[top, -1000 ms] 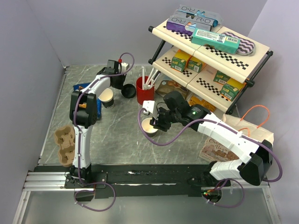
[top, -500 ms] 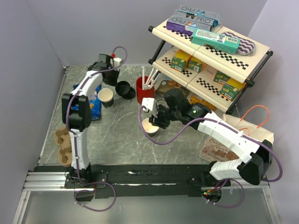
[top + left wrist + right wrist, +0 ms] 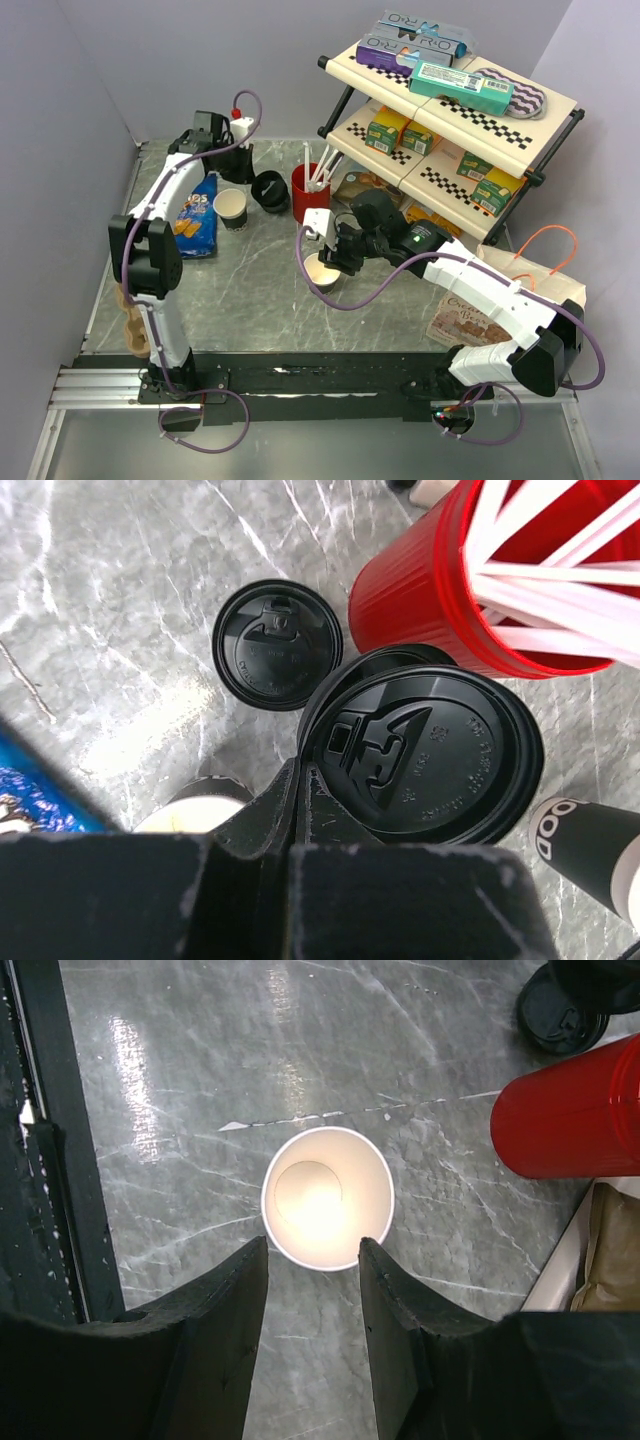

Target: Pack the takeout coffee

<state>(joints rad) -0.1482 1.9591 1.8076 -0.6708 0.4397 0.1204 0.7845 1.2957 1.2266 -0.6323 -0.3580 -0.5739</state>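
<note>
Centre frame: open cup stands upright on the counter, below the half-spread fingers of the right claw, not visibly gripped. Upper left: left claw pinched on a black lid, well apart from the cup.

Black lid, red cup, cream-white paper cup

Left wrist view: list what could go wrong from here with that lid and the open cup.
1. The left gripper, shut, pinches the black lid only at its rim; it may slip or tilt.
2. That lid hangs close to the red cup of straws; a swing could knock it.
3. The right gripper hovers above the open paper cup; coming down might crush or tip it.
</note>
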